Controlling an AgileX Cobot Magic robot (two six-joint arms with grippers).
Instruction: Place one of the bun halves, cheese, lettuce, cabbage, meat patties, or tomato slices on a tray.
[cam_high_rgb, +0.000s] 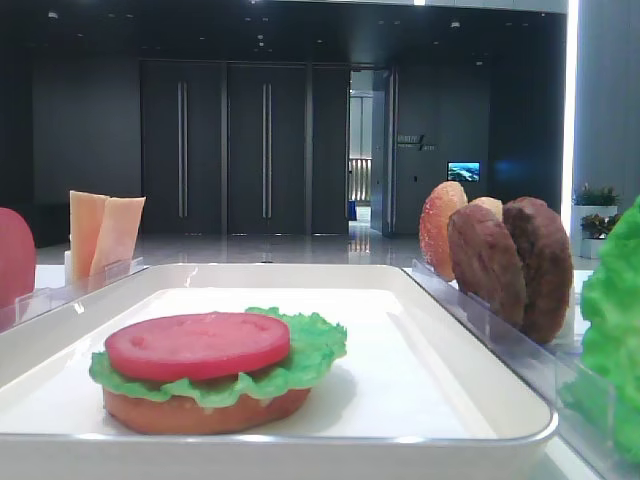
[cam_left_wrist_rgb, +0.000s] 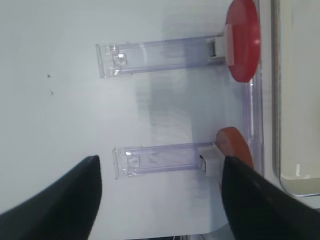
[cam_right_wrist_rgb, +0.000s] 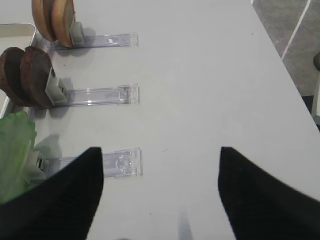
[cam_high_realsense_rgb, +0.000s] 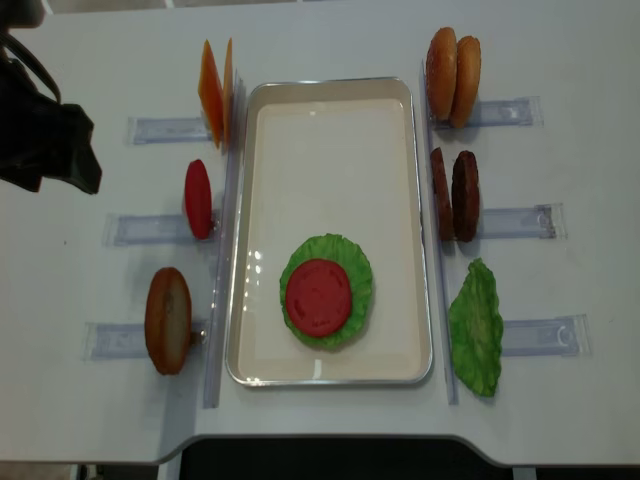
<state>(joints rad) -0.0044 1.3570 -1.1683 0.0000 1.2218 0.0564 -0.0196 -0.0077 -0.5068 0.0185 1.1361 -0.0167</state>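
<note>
The tray (cam_high_realsense_rgb: 330, 100) serves as the landmark: on it, toward its near end, sits a stack of a bun half at the bottom, a lettuce leaf (cam_high_realsense_rgb: 352, 260) and a tomato slice (cam_high_realsense_rgb: 318, 297) on top. Left of the tray, standing on edge in clear racks, are the cheese (cam_high_realsense_rgb: 212, 92), another tomato slice (cam_high_realsense_rgb: 198, 198) and a bun half (cam_high_realsense_rgb: 168, 319); right of it stand two more bun halves (cam_high_realsense_rgb: 452, 64), the meat patties (cam_high_realsense_rgb: 455, 194) and a second lettuce leaf (cam_high_realsense_rgb: 476, 328). The left gripper (cam_left_wrist_rgb: 160, 200) hangs over the left racks with its jaws spread wide and nothing between them; the right gripper (cam_right_wrist_rgb: 160, 195) likewise stands open and empty clear of the right racks. The pieces look light and stiff, probably smooth plastic, so likely slippery; the patties, being thick and rough, seem easiest to pinch across their flat faces at the upper edge, clear of the rack clip.
</note>
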